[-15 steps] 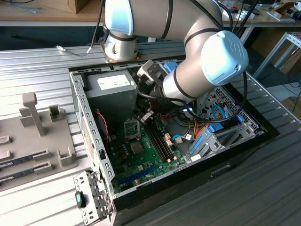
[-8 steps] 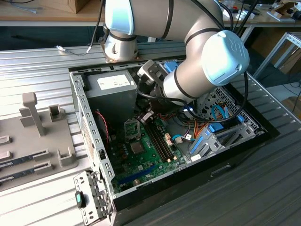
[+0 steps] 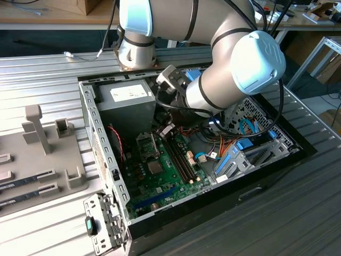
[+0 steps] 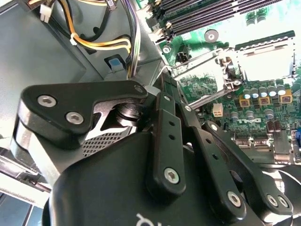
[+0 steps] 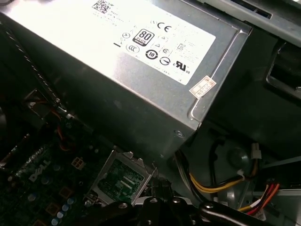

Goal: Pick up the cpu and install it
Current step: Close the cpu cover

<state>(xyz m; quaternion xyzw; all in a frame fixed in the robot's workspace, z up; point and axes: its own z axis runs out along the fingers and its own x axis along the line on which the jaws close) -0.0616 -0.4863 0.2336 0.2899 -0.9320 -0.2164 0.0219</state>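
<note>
The open computer case (image 3: 101,154) holds a green motherboard (image 3: 160,181). Its processor socket (image 4: 270,41) is uncovered, and its metal retaining frame (image 4: 195,61) stands tilted up beside it. A bright silvery square (image 4: 265,63) lies flat in the socket and looks like the cpu, but glare hides its rim. My gripper (image 4: 168,77) hangs low inside the case, just off the socket (image 3: 146,143). Its black fingers are shut together, with the tips at the raised frame's outer edge. In the first wrist view the frame (image 5: 106,167) stands just beyond my gripper (image 5: 160,186).
The grey power supply (image 3: 128,95) fills the case's back corner close to my wrist. Yellow and orange cables (image 4: 94,44) run beside the gripper. Long memory slots (image 3: 178,157) lie past the socket, and a drive cage (image 3: 250,149) lies at the exterior view's right. A grey parts tray (image 3: 48,154) sits outside the case.
</note>
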